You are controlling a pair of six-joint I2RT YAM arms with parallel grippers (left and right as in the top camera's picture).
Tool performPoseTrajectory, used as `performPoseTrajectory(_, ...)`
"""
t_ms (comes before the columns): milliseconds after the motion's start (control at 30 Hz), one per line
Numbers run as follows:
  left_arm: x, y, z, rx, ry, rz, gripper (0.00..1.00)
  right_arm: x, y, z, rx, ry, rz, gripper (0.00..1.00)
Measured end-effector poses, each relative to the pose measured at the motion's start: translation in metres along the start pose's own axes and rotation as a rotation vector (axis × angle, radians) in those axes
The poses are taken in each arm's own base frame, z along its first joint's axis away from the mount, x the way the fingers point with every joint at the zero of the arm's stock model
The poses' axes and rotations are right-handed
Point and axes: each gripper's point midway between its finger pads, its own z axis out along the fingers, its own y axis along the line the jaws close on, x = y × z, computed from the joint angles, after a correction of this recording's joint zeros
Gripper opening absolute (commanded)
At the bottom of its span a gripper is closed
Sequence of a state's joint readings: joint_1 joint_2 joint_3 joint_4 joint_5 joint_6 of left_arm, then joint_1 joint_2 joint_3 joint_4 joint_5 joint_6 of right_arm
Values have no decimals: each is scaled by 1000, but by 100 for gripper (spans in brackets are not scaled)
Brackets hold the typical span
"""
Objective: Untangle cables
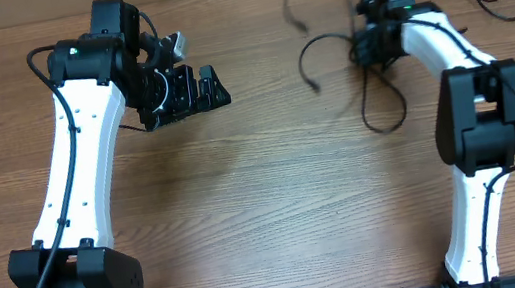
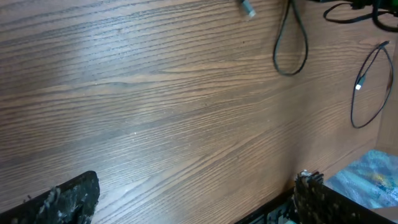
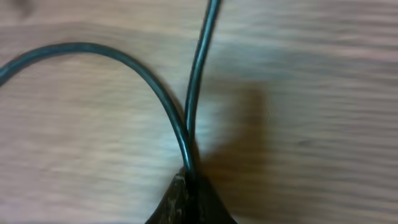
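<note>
Black cord is what I have in hand. Two strands of the cables [image 3: 200,62] are pinched side by side in my right gripper [image 3: 190,186], whose jaws are clamped tight on them. One strand runs nearly straight away from the tips, and the other arcs off to the left over the table [image 1: 276,202].

From overhead, the bundle lies right of the middle, toward the back of the wood, right at my right gripper. Loops spread out to the left of it and toward me. The strands look blurred there, so I cannot count the crossings.

My left gripper [image 2: 189,202] is released, with its jaws wide and nothing between them. It hovers over bare wood well apart from the bundle. Its camera catches one hanging loop [image 2: 291,59] and a second loop with a pale plug end [image 2: 359,86].

Step in hand, as I judge it: the grasp is made and separation is not yet done, since the loops are knotted around my grip.

The next move calls for:
- A slow lift or draw with the right, watching which loop follows and which drags.
- The left brought across to pin or take a second strand, so the pull works against something.
- Care over the double pinch. Two strands held together may tighten rather than part, so I may need to regrip on a single one.
</note>
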State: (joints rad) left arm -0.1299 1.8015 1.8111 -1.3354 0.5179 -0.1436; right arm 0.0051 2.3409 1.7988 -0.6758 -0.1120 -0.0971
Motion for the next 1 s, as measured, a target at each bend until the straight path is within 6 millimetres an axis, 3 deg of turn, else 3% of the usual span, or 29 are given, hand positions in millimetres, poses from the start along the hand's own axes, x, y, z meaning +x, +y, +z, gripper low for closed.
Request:
performPoseTrajectory(167,0,0,0,0,0,0,99,-11,-24,1,30,-55,2,4)
performPoseTrajectory(467,0,0,0,0,0,0,99,-14,-27,1,40,-66,-85,5)
performPoseTrajectory(500,0,0,0,0,0,0,100,-14,-27,1,40,-67,-86,20)
performPoseTrajectory(533,0,0,0,0,0,0,100,-14,-27,1,40,-67,-82,56)
performPoseTrajectory(567,0,0,0,0,0,0,100,-14,-28,2,41,-69,-77,100)
performPoseTrajectory(700,0,0,0,0,0,0,100,-13,-28,0,44,-55,-61,100)
performPoseTrajectory(867,0,0,0,0,0,0,100,-5,-30,-17,63,33,-14,100)
performPoseTrajectory(1000,0,0,0,0,0,0,99,-34,-29,-53,71,2,-5,100)
